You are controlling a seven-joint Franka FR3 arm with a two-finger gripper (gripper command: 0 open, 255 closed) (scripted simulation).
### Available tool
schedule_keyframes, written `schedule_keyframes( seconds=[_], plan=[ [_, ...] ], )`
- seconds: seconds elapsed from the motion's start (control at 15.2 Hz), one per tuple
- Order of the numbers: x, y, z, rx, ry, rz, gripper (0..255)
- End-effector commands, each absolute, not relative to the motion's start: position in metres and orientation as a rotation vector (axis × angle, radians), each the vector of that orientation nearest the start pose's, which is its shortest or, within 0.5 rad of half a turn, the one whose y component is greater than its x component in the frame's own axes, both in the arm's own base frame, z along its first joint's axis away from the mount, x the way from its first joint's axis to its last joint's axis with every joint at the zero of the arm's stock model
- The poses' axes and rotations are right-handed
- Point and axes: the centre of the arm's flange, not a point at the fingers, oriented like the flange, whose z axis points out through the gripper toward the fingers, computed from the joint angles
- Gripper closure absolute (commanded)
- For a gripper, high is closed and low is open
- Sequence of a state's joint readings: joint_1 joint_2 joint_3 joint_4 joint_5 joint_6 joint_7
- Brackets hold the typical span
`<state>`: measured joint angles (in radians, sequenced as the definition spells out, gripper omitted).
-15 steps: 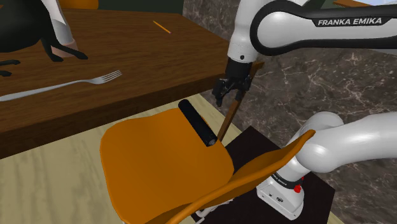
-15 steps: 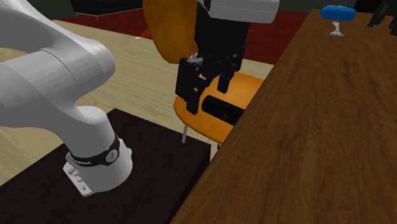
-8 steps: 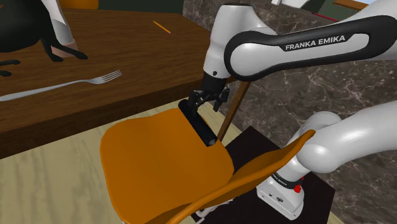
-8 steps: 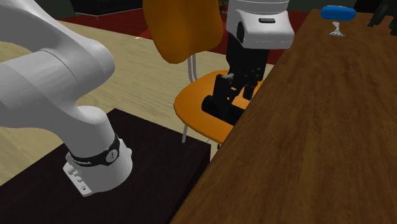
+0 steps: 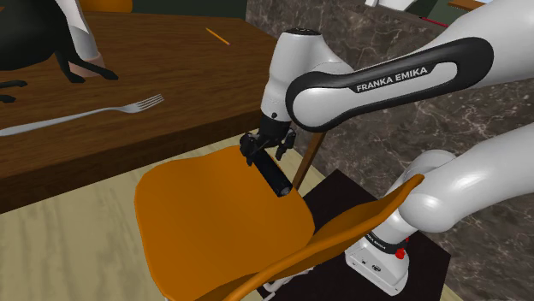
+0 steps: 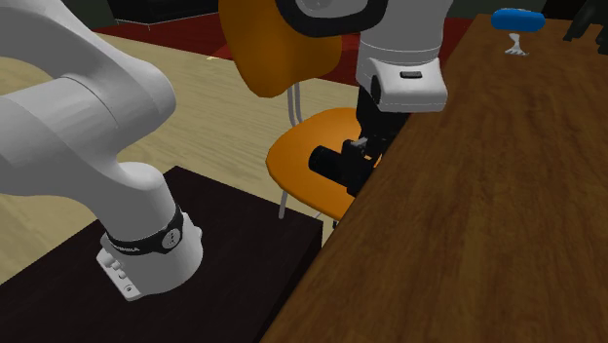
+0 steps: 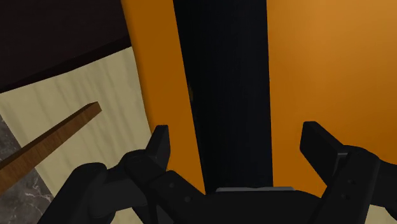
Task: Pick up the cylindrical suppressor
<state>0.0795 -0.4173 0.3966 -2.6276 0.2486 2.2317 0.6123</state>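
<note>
1. Black gripper [image 7: 240,143] is released: its fingers [image 7: 159,147] stand apart on either side of the suppressor [image 7: 222,76]. Orange shows between each finger and the cylinder, so nothing is grasped.
2. The black cylindrical suppressor [image 5: 275,175] lies flat on the orange chair seat [image 5: 205,222], along one side edge of it. One end is close to the table's edge, and the gripper [image 5: 265,147] is lowered over that end.
3. Beside the suppressor, bare seat spreads wide toward the seat's other side edge.
4. At the suppressor's side, the seat's rim is close by. A slanting brown wooden bar [image 5: 312,152] stands just past that rim.
5. The wooden table [image 6: 468,195] borders the seat. In the second exterior view the gripper [image 6: 362,151] and the wrist stand right against the table's edge.
6. The chair backrest [image 6: 278,44] rises on the seat's side away from the table.
7. The dark stand [image 6: 224,263] sits beside the seat, and a fork [image 5: 94,114] lies on the table well beyond it.
</note>
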Motion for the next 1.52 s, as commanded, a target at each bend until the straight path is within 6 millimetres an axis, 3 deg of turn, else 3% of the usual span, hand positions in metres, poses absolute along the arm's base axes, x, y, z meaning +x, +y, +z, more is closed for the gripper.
schedule_keyframes(
  seconds=[0.0, 0.13, 0.2, 0.79, 1.45],
  plan=[
    [0.353, 0.184, 0.365, -3.066, 0.495, 0.023, 0],
    [0.353, 0.184, 0.365, -3.066, 0.495, 0.023, 0],
    [0.353, 0.184, 0.365, -3.066, 0.495, 0.023, 255],
    [0.353, 0.184, 0.365, -3.066, 0.495, 0.023, 255],
    [0.353, 0.184, 0.418, -3.066, 0.495, 0.023, 255]
  ],
)
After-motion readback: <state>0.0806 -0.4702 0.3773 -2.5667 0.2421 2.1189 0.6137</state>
